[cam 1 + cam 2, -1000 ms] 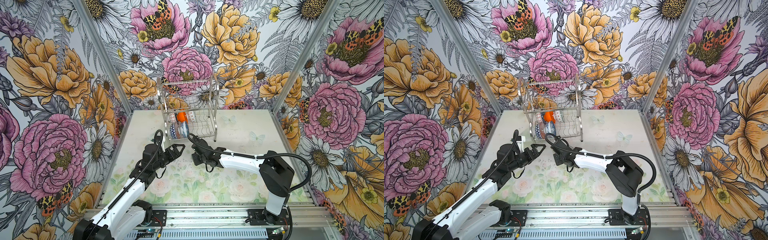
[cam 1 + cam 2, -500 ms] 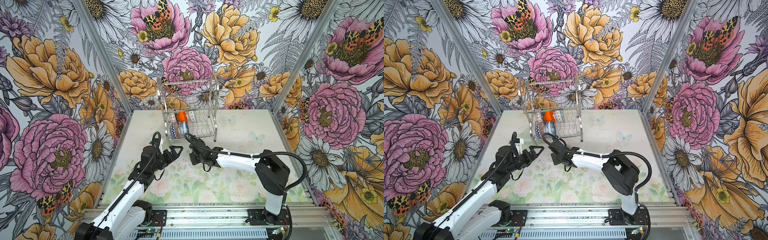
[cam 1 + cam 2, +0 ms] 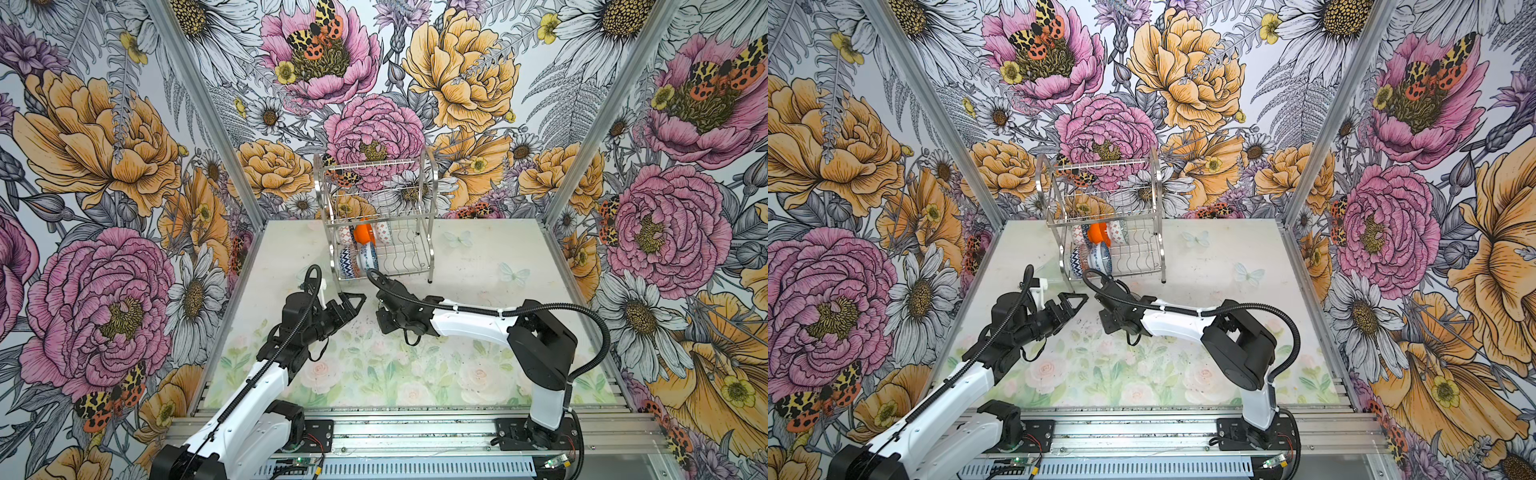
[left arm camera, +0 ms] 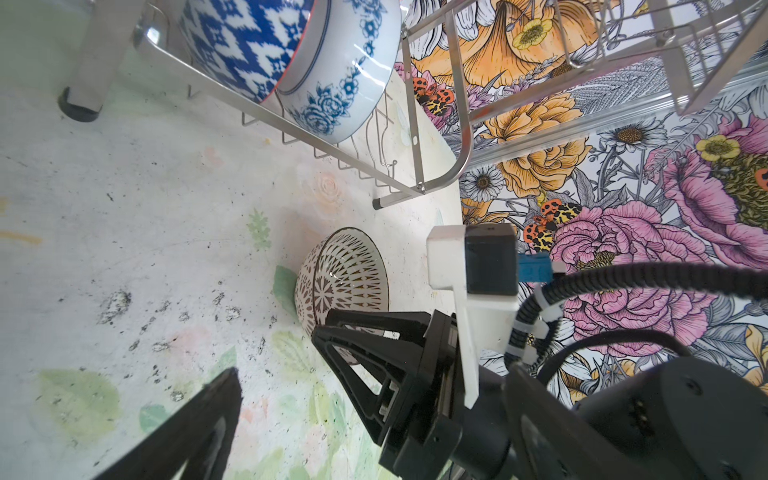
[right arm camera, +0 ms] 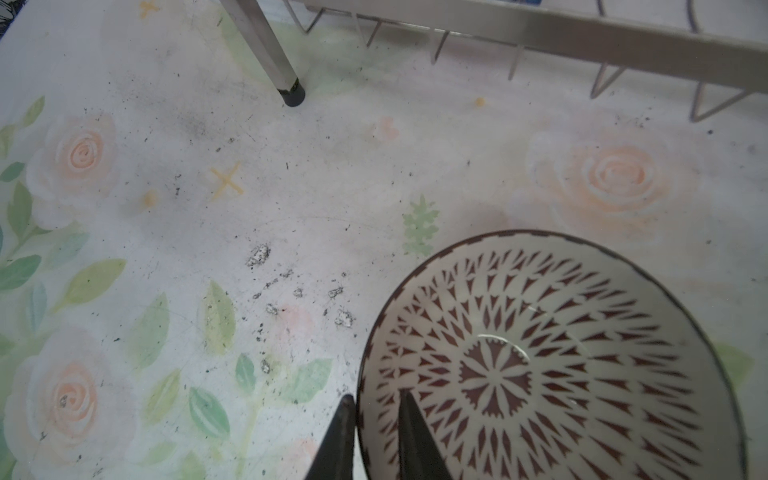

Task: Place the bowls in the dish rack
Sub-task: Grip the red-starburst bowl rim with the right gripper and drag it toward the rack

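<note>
Right claw [image 5: 376, 395] has slid a little left and opened a bit: narrow now, one finger [image 5: 336, 444] each side of the bowl [image 5: 540, 365] rim, not squeezing. Bowl sits on the table [image 5: 291, 187], just near of the rack [image 3: 399, 255]. Left claw [image 3: 349, 309] is wide, empty. Best squeeze the rim tight before lifting. No words to read.

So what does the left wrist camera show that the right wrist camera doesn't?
Only the left wrist: the navy zigzag bowl and blue floral bowl standing in the dish rack, and the right gripper seen from outside. Only the right wrist: that gripper's fingers straddling the rim of the geometric bowl, one inside, one outside. Both: that bowl on the table beside the rack.
</note>
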